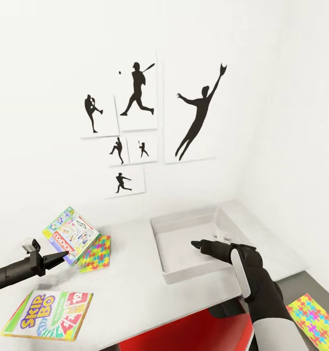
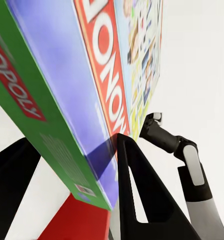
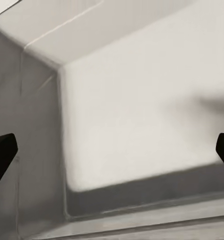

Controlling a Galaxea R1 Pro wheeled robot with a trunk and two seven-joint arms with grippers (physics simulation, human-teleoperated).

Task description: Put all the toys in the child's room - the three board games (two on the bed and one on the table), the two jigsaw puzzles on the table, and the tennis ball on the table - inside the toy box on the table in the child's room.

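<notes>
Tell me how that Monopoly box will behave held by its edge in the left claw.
The Monopoly box looks rigid and flat, so it probably won't flop. Held at one edge by the left claw and already tilted, it may pivot or slip.

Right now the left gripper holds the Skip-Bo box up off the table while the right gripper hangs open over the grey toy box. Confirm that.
One detail is wrong. The left gripper grips the Monopoly box, as the left wrist view shows; the Skip-Bo box lies flat on the table. The right gripper does hang open over the toy box.
</notes>
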